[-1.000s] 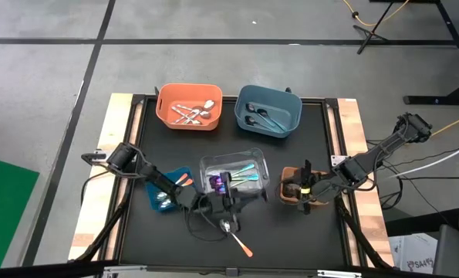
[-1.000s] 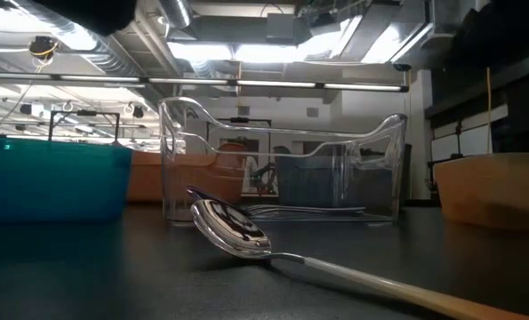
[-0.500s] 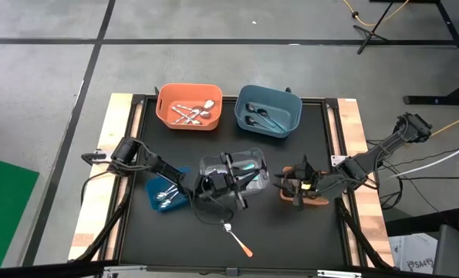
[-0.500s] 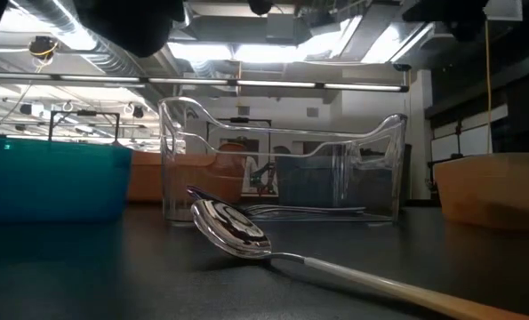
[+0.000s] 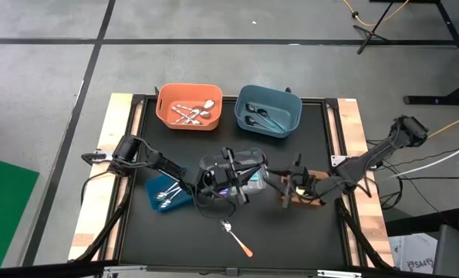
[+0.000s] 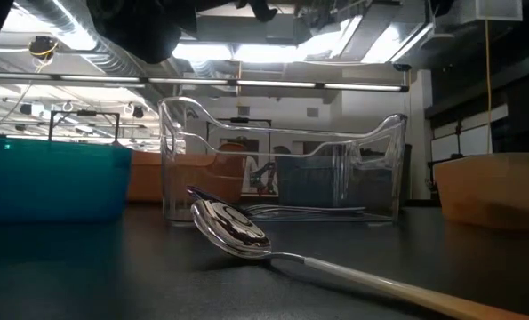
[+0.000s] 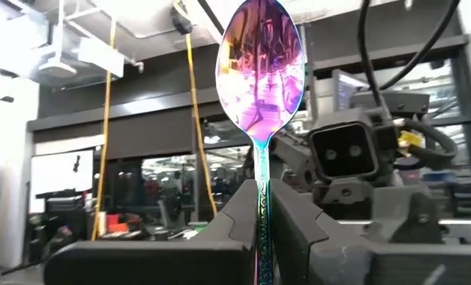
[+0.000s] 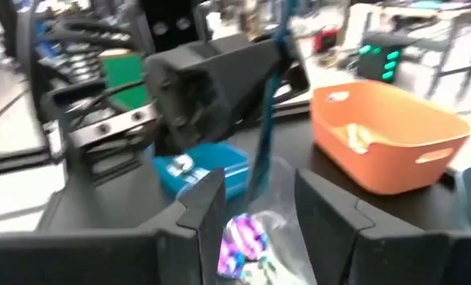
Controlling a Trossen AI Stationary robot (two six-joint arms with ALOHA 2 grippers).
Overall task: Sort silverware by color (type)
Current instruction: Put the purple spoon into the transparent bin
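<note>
Left gripper (image 7: 260, 229) jaws clamped on iridescent spoon (image 7: 261, 71) handle, bowl upright; right gripper (image 8: 259, 207) jaws apart, empty.

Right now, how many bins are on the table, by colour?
Orange bin: 1
Grey-blue bin: 1
Clear bin: 1
Teal bin: 1
Brown bin: 1
Total: 5

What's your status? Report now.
Left gripper shut on purple spoon, above clear bin. Right gripper open beside it. One orange-handled spoon left on table.
</note>
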